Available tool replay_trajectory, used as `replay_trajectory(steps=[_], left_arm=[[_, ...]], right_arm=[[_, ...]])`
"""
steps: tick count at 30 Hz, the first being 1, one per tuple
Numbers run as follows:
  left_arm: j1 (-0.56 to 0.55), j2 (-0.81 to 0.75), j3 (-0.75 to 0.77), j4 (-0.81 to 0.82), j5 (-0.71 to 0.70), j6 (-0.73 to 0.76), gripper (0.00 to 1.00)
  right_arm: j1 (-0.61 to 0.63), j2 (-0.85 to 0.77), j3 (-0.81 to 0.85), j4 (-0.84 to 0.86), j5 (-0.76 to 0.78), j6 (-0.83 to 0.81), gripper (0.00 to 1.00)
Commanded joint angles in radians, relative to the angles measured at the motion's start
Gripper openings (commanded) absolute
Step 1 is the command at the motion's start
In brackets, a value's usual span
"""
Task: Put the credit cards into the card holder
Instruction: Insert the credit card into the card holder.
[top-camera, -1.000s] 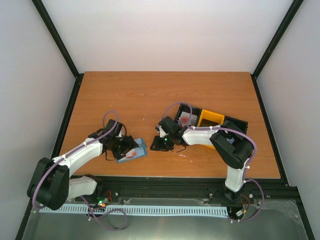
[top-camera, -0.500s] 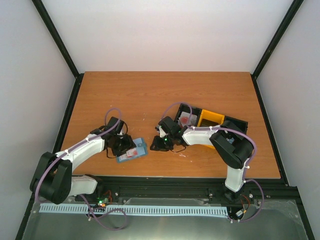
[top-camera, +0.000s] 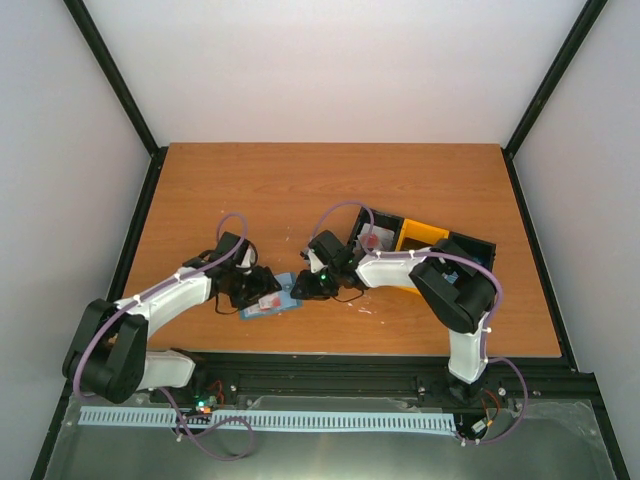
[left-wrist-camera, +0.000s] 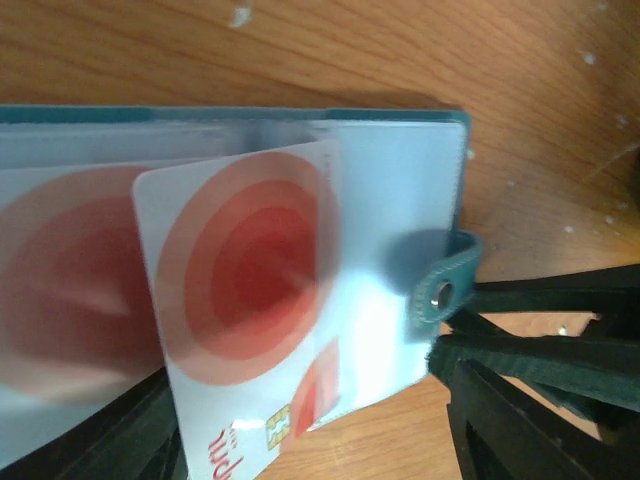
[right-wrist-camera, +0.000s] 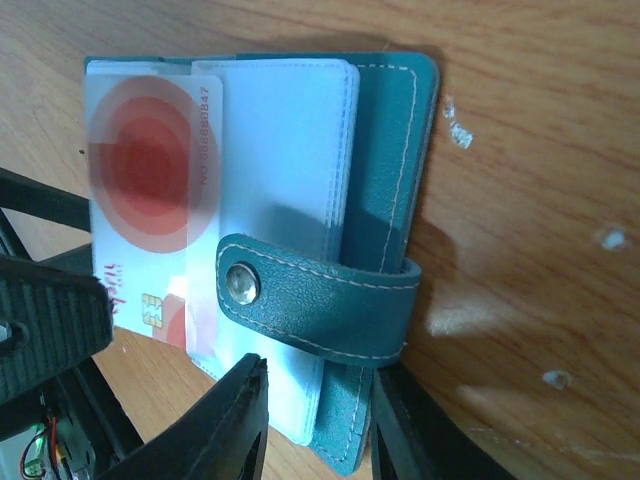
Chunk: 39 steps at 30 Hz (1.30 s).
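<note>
Robot lab test cell. Plain white panels (top-camera: 340, 70) wall in a wood-grain desk (top-camera: 330, 190), with black frame struts (top-camera: 110, 75) at the corners. Two white-and-black arms, left arm (top-camera: 165, 295) and right arm (top-camera: 400, 268), are bolted to a black rail (top-camera: 340, 375). Loose purple cables (top-camera: 350, 212); white slotted cable duct (top-camera: 300, 420); exposed electronics with a lit green LED (top-camera: 203, 405); bare metal sheet (top-camera: 300, 455) below.

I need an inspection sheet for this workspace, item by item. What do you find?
Surface: wooden table, a few white specks.
Job's things: card holder lies open, snap tab unfastened; a red-and-white credit card sits partly in a clear pocket.
Clutter: black-and-yellow tray, something red in one compartment.
Grippers: left gripper jaws apart around the card; right gripper astride the holder's edge, grip unclear.
Cables: purple cables along both arms.
Surroundings: white walls, black frame.
</note>
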Motion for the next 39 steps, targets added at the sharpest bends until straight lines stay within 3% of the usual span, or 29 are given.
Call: replay_trajectory(steps=[1,5,9,11,17,23,33,39], left_arm=[[-0.004,-0.012,0.055,-0.116,-0.124,-0.005,0.71],[-0.004,-0.028,0.091,-0.217,-0.185,-0.026,0.73],[-0.005,-0.026,0.096,-0.215,-0.184,-0.027,0.70],[-0.005,0.003,0.086,-0.180,-0.148,-0.022,0.61],[-0.005,0.047,0.071,-0.131,-0.130,-0.025,0.47],[-0.005,0.088,0.063,-0.117,-0.149,-0.037,0.50],[-0.005,0.144,0.043,0.072,0.051,0.023,0.46],[-0.005,0.175,0.042,0.138,0.075,0.055,0.46]], right_arm=[[0.014,0.012,-0.007,-0.033,0.053,-0.001,0.30],[0.014,0.004,-0.020,-0.026,0.060,0.008,0.30],[0.014,0.001,-0.031,-0.019,0.059,0.012,0.30],[0.013,0.000,-0.034,-0.018,0.056,0.013,0.30],[0.014,0.003,-0.038,-0.013,0.053,0.016,0.30],[0.014,0.009,-0.036,-0.010,0.043,0.014,0.30],[0.014,0.011,-0.033,-0.007,0.035,0.015,0.30],[0.014,-0.005,-0.037,-0.004,0.053,0.019,0.30]])
